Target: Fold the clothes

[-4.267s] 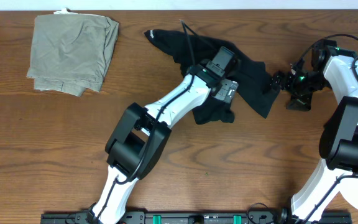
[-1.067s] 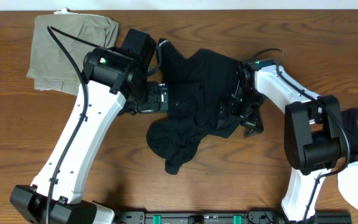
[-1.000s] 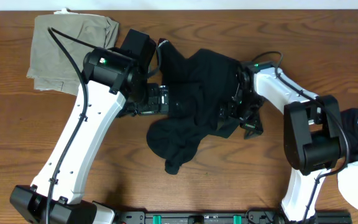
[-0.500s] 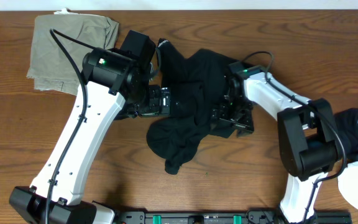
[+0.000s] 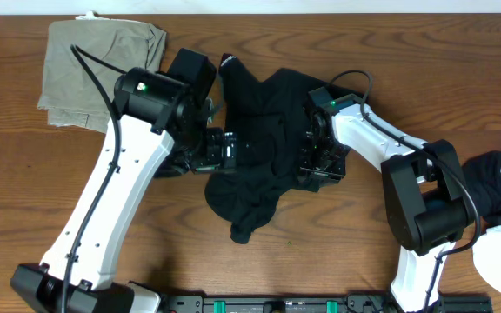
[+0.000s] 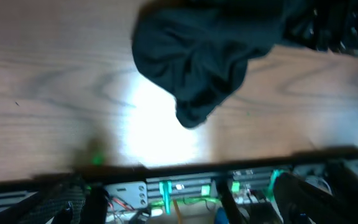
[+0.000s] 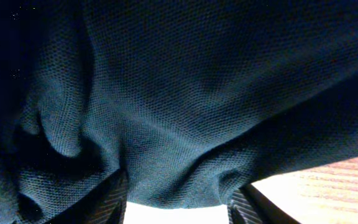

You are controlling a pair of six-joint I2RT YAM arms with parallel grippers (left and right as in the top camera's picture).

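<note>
Our right gripper (image 5: 318, 165) pressed into the shirt (image 5: 263, 130), crumpled mid-worktop near the far edge, jaws partly closed astride a fold; we could not tell if it held. Our left gripper (image 5: 219, 149), jaws spread wide and empty, hovered beside it. Pinching bunched layers risked dragging the heap.

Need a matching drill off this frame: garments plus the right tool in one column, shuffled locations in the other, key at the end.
Column A
1. olive-khaki folded fabric garment
2. crumpled black fabric garment
3. black-and-white fabric heap
4. right tool

Column B
a. right edge of the overhead view
b. far left, lying flat, nothing touching it
c. centre of the overhead view
d. pressed into the black garment's right side, fabric between its fingers

Pairs: 1-b, 2-c, 3-a, 4-d
</note>
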